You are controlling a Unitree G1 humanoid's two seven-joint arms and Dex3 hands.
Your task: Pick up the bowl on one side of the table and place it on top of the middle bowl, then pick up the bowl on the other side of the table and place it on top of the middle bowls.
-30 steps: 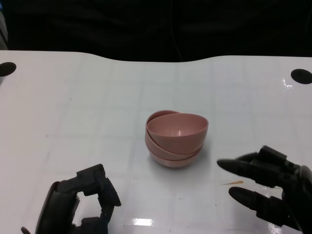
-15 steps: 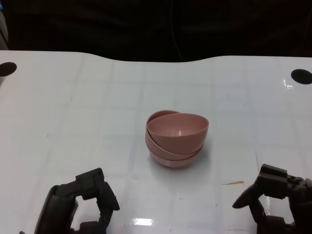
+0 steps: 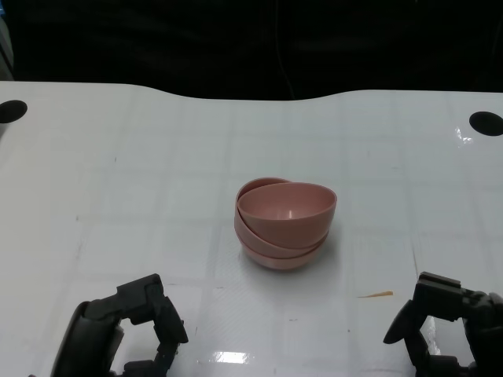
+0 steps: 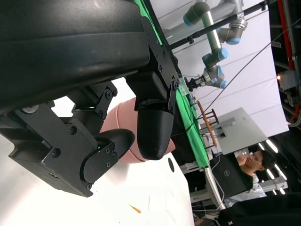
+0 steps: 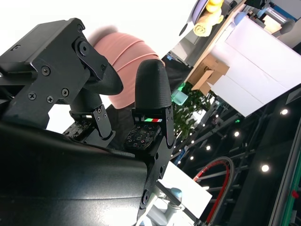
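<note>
Showing: a glossy white table (image 3: 157,157) seen from above, with both robot hands at its near edge.
Pink bowls: three nested pink plastic bowls (image 3: 284,222) stand as one stack at the middle of the table; the top bowl sits tilted in the ones beneath, so their rims show as offset arcs on the left.
Stack in wrist views: the same pink stack (image 4: 123,136) appears past the fingers in the left wrist view, and again (image 5: 123,61) in the right wrist view, clear of both hands.
Left hand: the black many-fingered left hand (image 3: 126,334) lies at the near left, well apart from the stack; its fingers (image 4: 153,129) are curled inward around nothing.
Right hand: the black many-fingered right hand (image 3: 448,330) lies at the near right, also well apart from the stack; its fingers (image 5: 151,89) are bent in with nothing between them.
Orange sliver: a small thin orange sliver (image 3: 376,295) lies on the table between the stack and the right hand, nearer the hand.
Black round marks: one dark round spot (image 3: 11,111) at the far left edge of the table and another (image 3: 485,122) at the far right.
Background: dark beyond the far table edge; a seated person (image 4: 251,165) shows in the left wrist view.
</note>
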